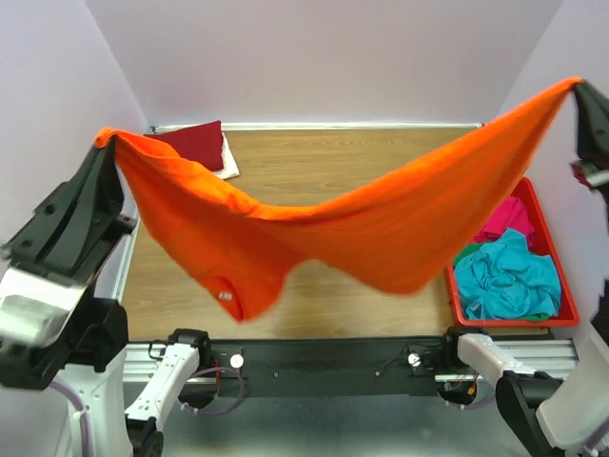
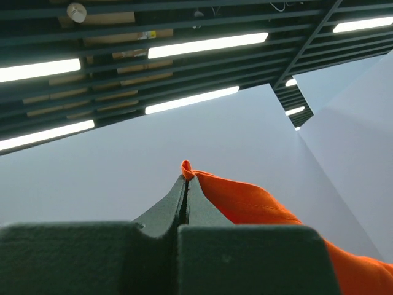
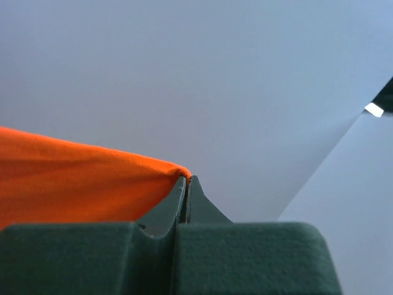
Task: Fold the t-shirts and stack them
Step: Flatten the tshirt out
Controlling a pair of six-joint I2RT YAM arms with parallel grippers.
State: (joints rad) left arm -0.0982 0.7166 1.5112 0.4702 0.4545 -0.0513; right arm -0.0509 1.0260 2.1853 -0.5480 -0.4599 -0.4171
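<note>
A bright orange t-shirt (image 1: 343, 228) hangs stretched in the air above the table, sagging in the middle. My left gripper (image 1: 107, 143) is shut on its left corner, raised high at the left. My right gripper (image 1: 579, 88) is shut on the other corner, high at the right edge. In the left wrist view the pinched orange edge (image 2: 187, 169) sticks out past the closed left gripper (image 2: 186, 178). The right wrist view has the orange cloth (image 3: 80, 178) running left from the closed right gripper (image 3: 186, 179). A folded dark red t-shirt (image 1: 195, 143) lies on a white one (image 1: 230, 164) at the back left.
A red plastic tray (image 1: 563, 305) stands at the right, holding a crumpled teal t-shirt (image 1: 506, 278) and a magenta pink one (image 1: 506, 217). The wooden table (image 1: 362, 162) runs back to the pale walls. A black rail (image 1: 324, 362) crosses the near edge between the arm bases.
</note>
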